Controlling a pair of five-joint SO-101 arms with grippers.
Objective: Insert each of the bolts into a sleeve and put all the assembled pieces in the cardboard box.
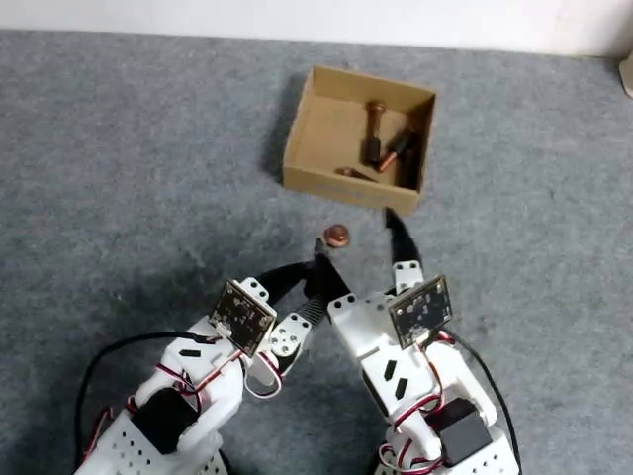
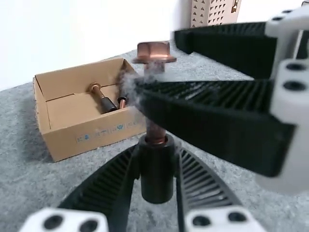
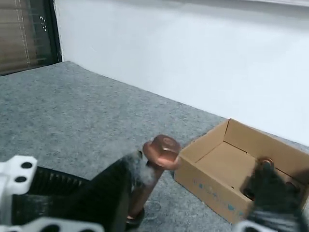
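A copper bolt (image 1: 336,236) (image 2: 153,52) (image 3: 161,151) stands upright with its shaft in a black sleeve (image 2: 157,176). My left gripper (image 1: 318,274) (image 2: 157,153) is shut on that sleeve, well above the grey mat in front of the cardboard box (image 1: 341,188) (image 2: 87,137) (image 3: 212,188). My right gripper (image 1: 358,247) (image 3: 198,174) is open around the bolt; one finger (image 2: 207,111) lies against the shaft, the other finger (image 1: 398,236) stands well apart toward the box. Inside the box lie assembled bolt-and-sleeve pieces (image 1: 376,131) (image 2: 101,96).
Both arm bodies crowd the near edge of the grey mat (image 1: 119,178). The box sits at the far middle, open side up. A perforated pale object (image 2: 212,12) stands behind against the white wall.
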